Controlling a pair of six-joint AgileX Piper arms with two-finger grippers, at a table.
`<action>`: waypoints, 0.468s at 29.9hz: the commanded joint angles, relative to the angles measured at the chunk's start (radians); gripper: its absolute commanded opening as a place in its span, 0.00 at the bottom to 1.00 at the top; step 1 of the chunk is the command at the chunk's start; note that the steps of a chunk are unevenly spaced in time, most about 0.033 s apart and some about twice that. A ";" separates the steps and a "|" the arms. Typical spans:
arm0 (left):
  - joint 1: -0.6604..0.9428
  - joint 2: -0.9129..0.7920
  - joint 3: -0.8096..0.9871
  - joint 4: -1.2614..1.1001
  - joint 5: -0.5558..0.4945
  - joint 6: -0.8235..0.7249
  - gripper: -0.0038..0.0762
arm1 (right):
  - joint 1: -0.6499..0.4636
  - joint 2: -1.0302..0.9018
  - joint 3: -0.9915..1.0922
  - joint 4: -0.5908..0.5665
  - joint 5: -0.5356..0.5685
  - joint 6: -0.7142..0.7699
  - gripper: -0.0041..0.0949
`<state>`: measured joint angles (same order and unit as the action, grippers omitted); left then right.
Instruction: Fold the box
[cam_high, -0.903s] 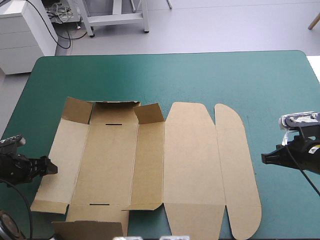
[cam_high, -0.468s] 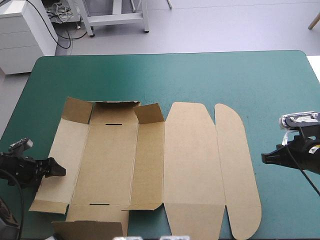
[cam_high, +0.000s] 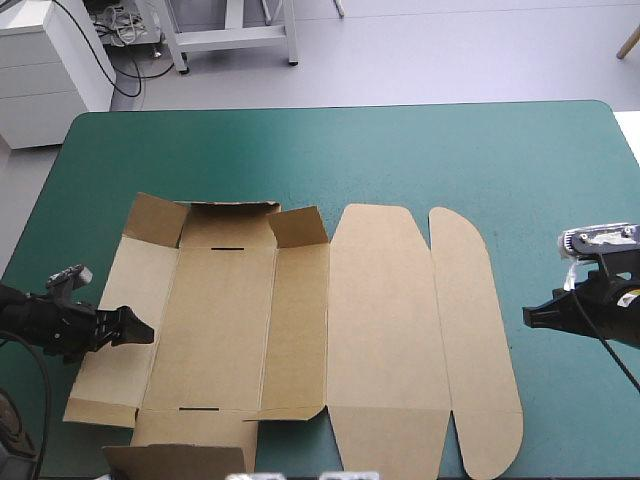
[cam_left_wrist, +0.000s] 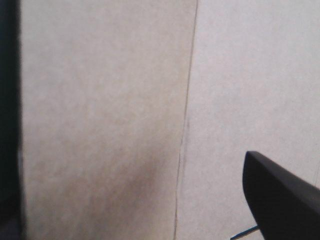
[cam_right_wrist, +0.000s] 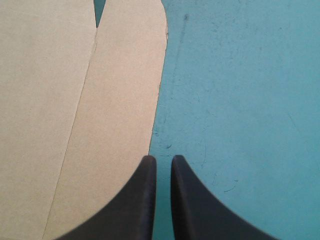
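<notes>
My left gripper (cam_high: 138, 328) is low over the left side panel (cam_high: 125, 300) of the box (cam_high: 300, 320), released and fingers wide apart. In the left wrist view one black finger (cam_left_wrist: 280, 200) stands off to the side. Brown board with one crease line fills everything ahead.

My right gripper (cam_right_wrist: 163, 159) is clenched with only a thin slit between the fingers, gripping nothing. It is well above the teal-green cover (cam_high: 400, 160) just beside the outer edge of the rounded flap (cam_high: 475, 340). In the high view it stands clear of the board.

The box lies opened out, left of the table's centre, mostly flat. The near-left flap (cam_high: 175, 460) is tilted up at the near edge. The base panel has two slots. The lid panel (cam_high: 385, 320) is flat, right of the base. Three far flaps (cam_high: 235, 210) are raised a little. Beyond them is bare cover up to the far edge.
</notes>
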<state>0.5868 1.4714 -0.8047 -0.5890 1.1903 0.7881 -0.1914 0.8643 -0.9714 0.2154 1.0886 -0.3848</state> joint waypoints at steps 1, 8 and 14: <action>-0.058 -0.027 -0.021 -0.012 0.091 -0.046 0.79 | -0.004 -0.009 -0.025 0.017 -0.045 -0.009 0.13; -0.122 -0.044 -0.021 0.041 0.093 -0.099 0.73 | -0.004 -0.009 -0.025 0.017 -0.045 -0.009 0.13; -0.122 -0.075 -0.021 0.045 0.093 -0.099 0.55 | -0.004 -0.009 -0.025 0.018 -0.043 -0.009 0.13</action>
<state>0.4732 1.4374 -0.8056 -0.5139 1.1906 0.6998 -0.1914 0.8643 -0.9714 0.2154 1.0886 -0.3851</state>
